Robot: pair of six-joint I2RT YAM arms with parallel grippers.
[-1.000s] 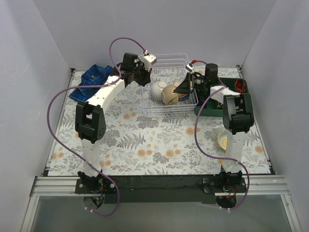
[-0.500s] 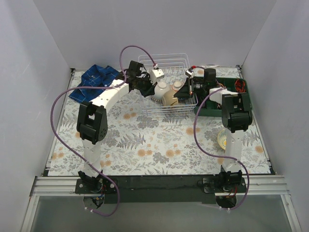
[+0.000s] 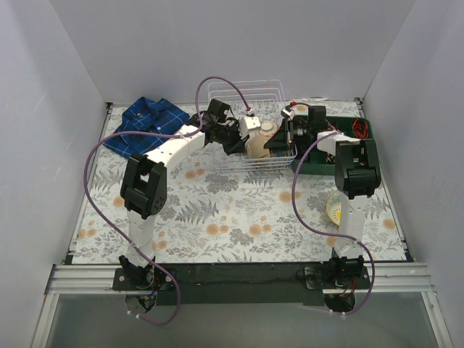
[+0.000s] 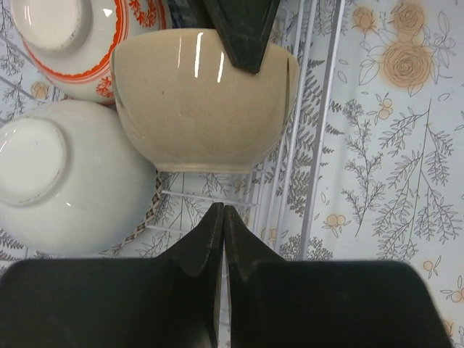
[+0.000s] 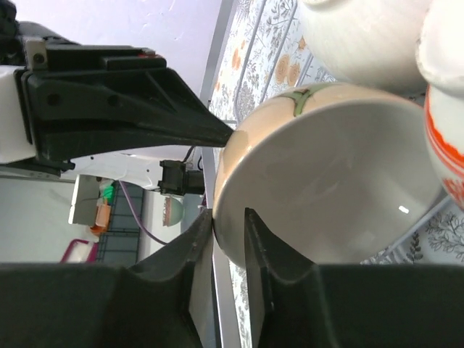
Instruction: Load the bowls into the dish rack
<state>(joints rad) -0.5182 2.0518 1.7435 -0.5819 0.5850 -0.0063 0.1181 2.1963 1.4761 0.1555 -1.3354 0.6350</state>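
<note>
The white wire dish rack (image 3: 243, 94) holds three bowls: a beige one (image 4: 203, 101), a white one (image 4: 65, 174) bottom up, and a red-patterned one (image 4: 80, 43). My right gripper (image 5: 228, 221) straddles the rim of the beige bowl (image 5: 326, 181), which lies on its side. One finger sits outside and one inside, parted wider than the rim. My left gripper (image 4: 222, 210) is shut and empty, hovering in the rack just short of the beige bowl (image 3: 259, 145). Another pale yellow bowl (image 3: 335, 209) sits on the table by the right arm.
A blue checked cloth (image 3: 148, 122) lies at the back left. A green compartmented tray (image 3: 341, 163) stands right of the rack. The rack's wire wall (image 4: 319, 130) runs close beside the left fingers. Grey walls enclose the table.
The left arm has swung right, from the rack's left side to over the bowls. The right gripper's jaws have parted on the beige bowl's rim, and the bowl sits about where it was.
</note>
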